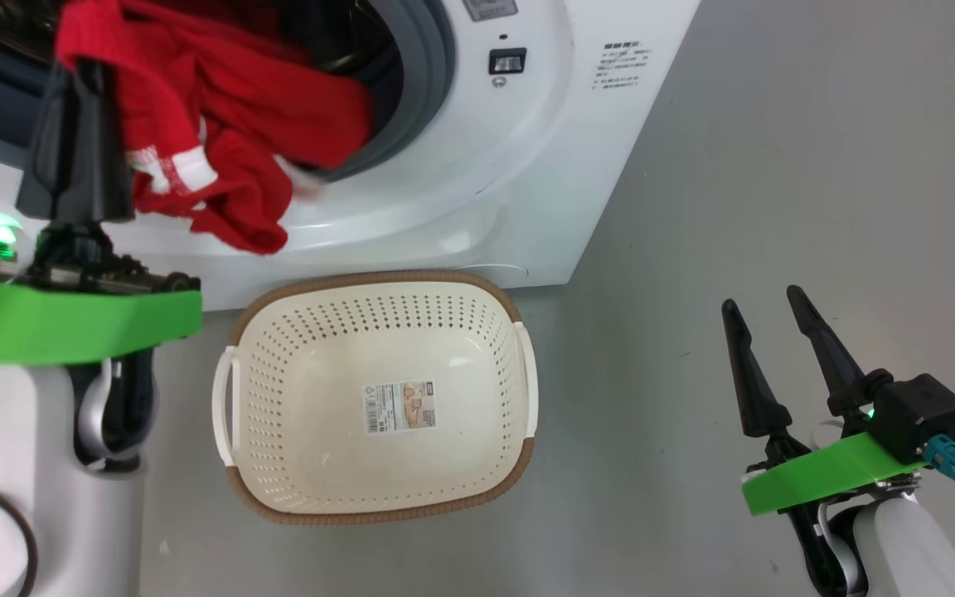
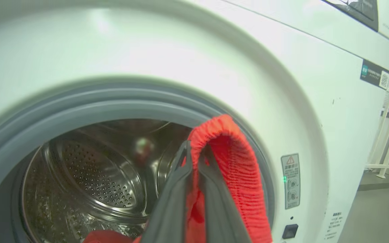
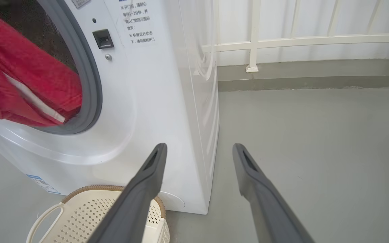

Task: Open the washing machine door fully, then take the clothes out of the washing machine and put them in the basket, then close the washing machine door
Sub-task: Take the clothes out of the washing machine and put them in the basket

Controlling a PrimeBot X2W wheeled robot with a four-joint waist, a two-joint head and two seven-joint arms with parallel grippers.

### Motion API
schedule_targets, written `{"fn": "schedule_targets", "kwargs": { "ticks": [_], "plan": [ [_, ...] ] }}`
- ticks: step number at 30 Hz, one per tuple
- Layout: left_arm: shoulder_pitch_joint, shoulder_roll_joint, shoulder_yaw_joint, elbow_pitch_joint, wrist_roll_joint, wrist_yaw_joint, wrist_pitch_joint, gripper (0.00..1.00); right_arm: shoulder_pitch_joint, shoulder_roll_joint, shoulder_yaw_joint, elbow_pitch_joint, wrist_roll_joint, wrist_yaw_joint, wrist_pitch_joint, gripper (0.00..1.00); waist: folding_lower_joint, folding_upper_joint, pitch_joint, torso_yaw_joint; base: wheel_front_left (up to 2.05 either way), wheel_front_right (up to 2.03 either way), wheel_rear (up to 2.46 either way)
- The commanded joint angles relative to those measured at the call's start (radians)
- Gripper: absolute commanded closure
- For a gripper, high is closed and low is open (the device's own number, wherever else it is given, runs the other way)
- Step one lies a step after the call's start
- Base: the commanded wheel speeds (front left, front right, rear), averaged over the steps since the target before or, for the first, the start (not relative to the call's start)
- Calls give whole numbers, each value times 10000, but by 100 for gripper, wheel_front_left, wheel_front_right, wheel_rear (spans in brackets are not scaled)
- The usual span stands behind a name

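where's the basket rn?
Head view, centre: the basket sits on the floor right in front of the washing machine, below the clothes hanging from its opening.

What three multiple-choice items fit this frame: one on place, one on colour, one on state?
1. Where is the basket?
A. on the floor before the washing machine
B. on a shelf
C. on top of the machine

2. The clothes are mainly:
A. blue
B. red
C. green

3. The left claw is:
A. open, free
B. shut on the clothes
C. shut on the basket's handle

Answers:
1 A, head view shows it on the floor at the machine's foot.
2 B, red fabric with white stripes.
3 B, it pinches a red fold.
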Motion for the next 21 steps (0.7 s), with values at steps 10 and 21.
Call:
{"fn": "schedule_targets", "kwargs": {
  "ticks": [10,21],
  "plan": [
    [604,130,354,-2203,70,8,-49,100,157,3,141,-328,-157,48,-65,0,0,0,147,59,0,0,0],
    [1710,221,-367,-1060,72,8,-49,100,-16,3,281,-377,-70,48,-65,0,0,0,621,-69,0,0,0]
  ]
}}
